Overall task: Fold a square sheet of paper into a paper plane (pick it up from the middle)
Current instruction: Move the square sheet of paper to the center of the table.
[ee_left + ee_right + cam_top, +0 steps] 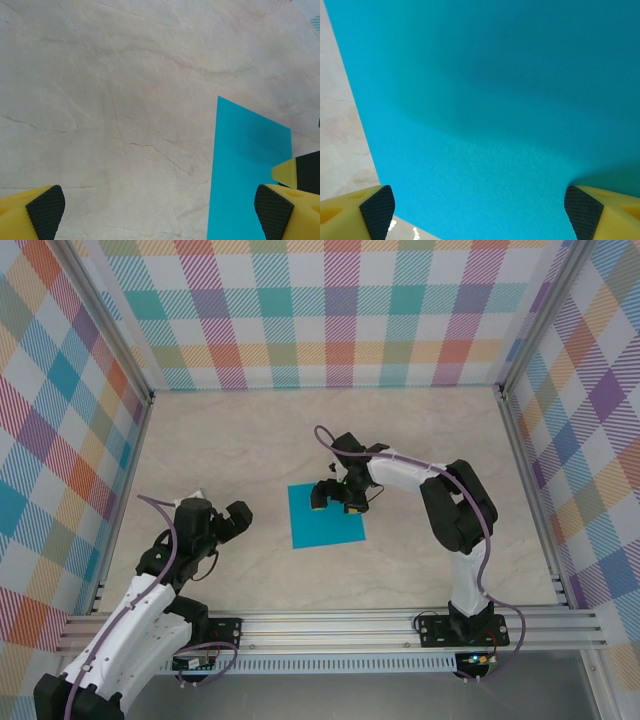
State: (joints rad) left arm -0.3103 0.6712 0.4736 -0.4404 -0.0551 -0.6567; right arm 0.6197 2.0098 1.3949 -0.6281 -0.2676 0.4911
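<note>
The sheet [325,517] is lying flat and unfolded on the table [220,440], between the arms. The right gripper [333,498] is hovering over its far part, jaws spread wide, pinching nothing. The left gripper [222,518] is hovering left of the sheet, likewise spread and empty. For a clean pick, the right one should be descending over the sheet's middle, closing gently. Counting: one sheet, two grippers

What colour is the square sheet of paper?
Plain teal-blue, unmarked; the square sheet of paper shows best in the right wrist view.
</note>
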